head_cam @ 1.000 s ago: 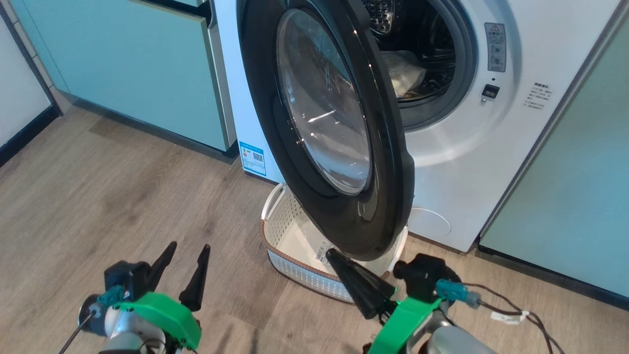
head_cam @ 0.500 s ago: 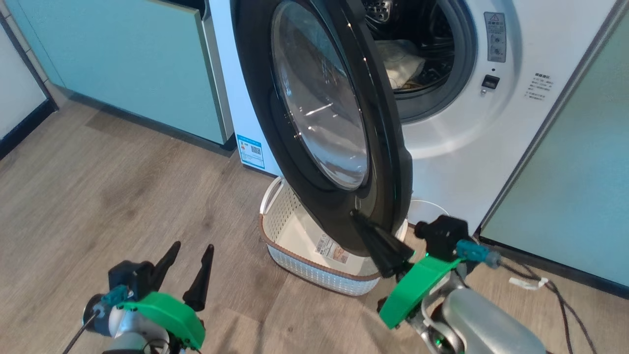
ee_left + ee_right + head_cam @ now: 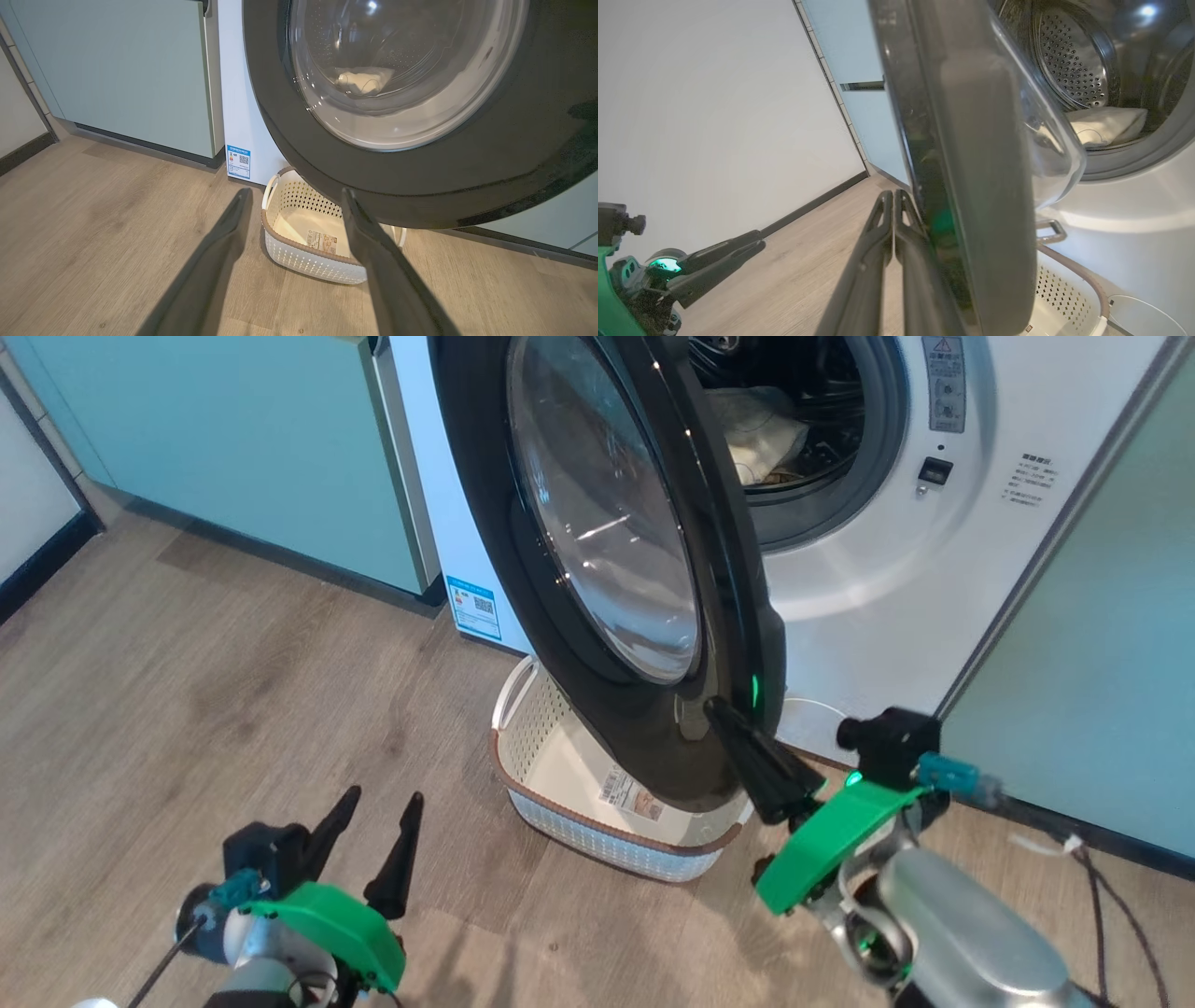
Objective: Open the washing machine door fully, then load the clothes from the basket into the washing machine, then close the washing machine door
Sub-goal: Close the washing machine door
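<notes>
The washing machine (image 3: 887, 616) is standing with its mouth uncovered, and the washing machine door (image 3: 597, 523) is hanging roughly half open, swung out over the basket (image 3: 597, 845). The basket is sitting on the floor (image 3: 233, 663) just under the door's lower rim. Its labelled bottom is showing bare wherever the door isn't hiding it, while the clothes (image 3: 756, 429) are lying as a pale bundle inside the drum. Loading is therefore looking finished, and I judge the closing step to be underway.

Over the last second the right tool (image 3: 714, 709), fingers pressed together on nothing, has been moving sideways from beneath the door's bottom edge to its outer face near the free edge. Its tip is now touching, or all but touching, the black rim. The head camera has been shifting too, so the door's own swing is hard to read. A push from there should be driving the door shut. The left tool (image 3: 384, 795) is hanging spread wide and empty, low and well apart from the door.
</notes>
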Motion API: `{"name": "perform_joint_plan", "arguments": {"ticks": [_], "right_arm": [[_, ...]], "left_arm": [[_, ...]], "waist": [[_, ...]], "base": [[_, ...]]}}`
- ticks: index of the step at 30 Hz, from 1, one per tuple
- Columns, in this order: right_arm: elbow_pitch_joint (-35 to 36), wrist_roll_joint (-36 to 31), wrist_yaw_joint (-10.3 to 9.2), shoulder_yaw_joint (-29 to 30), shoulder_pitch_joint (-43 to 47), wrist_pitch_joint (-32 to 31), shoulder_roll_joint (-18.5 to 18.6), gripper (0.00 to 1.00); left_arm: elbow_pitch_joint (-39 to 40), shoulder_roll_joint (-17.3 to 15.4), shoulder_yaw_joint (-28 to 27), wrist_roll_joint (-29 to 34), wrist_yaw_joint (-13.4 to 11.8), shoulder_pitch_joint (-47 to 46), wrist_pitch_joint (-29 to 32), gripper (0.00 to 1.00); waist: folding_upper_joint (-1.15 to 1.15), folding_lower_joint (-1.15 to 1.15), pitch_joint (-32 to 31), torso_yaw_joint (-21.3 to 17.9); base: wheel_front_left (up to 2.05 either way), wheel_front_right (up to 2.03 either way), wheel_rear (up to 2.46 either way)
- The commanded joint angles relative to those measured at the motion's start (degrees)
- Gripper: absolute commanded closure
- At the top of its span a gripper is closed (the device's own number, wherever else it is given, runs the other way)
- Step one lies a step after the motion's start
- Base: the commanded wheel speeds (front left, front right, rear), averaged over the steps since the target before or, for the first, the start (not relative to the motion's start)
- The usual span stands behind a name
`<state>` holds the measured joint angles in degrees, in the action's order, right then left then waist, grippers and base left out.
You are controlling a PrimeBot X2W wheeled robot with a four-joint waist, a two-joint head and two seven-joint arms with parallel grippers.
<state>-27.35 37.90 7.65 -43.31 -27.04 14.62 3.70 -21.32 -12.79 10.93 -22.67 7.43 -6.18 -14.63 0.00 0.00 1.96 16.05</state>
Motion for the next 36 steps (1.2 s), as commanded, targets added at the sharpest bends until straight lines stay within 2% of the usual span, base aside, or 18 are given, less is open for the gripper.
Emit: {"name": "perform_joint_plan", "arguments": {"ticks": [1, 8, 20, 27, 36], "right_arm": [[1.2, 0.4, -0.16, 1.0, -3.1, 0.4, -0.8, 1.00], [-0.5, 0.6, -0.16, 5.0, -3.8, 0.4, -0.8, 1.00], [-7.5, 1.8, -0.16, 10.6, -9.5, 0.4, -0.8, 1.00], [-14.6, 3.8, -0.16, 12.9, -16.4, 0.4, -0.8, 1.00], [-22.3, 3.3, -0.16, 15.5, -25.4, 0.4, -0.8, 1.00]], "left_arm": [[1.3, -0.5, -2.1, 0.6, 0.1, -3.1, -0.4, 0.00], [1.5, -0.5, -2.0, 0.6, 0.1, -3.4, -0.4, 0.00], [2.3, -0.1, -2.3, 0.8, 0.1, -4.8, -0.4, 0.00], [2.6, 0.4, -2.2, 0.7, 0.1, -6.0, -0.4, 0.00], [3.0, 0.9, -1.2, 0.4, 0.1, -8.7, -0.4, 0.00]], "waist": [[0.00, 0.00, 0.1, 0.0], [0.00, 0.00, 0.7, -0.4], [0.00, 0.00, 3.5, -1.7], [0.00, 0.00, 5.9, -2.0], [0.00, 0.00, 10.0, -1.5]], "base": [[0.00, 0.00, 0.00], [0.00, 0.00, 0.00], [0.00, 0.00, 0.00], [0.00, 0.00, 0.00], [0.00, 0.00, 0.00]]}}
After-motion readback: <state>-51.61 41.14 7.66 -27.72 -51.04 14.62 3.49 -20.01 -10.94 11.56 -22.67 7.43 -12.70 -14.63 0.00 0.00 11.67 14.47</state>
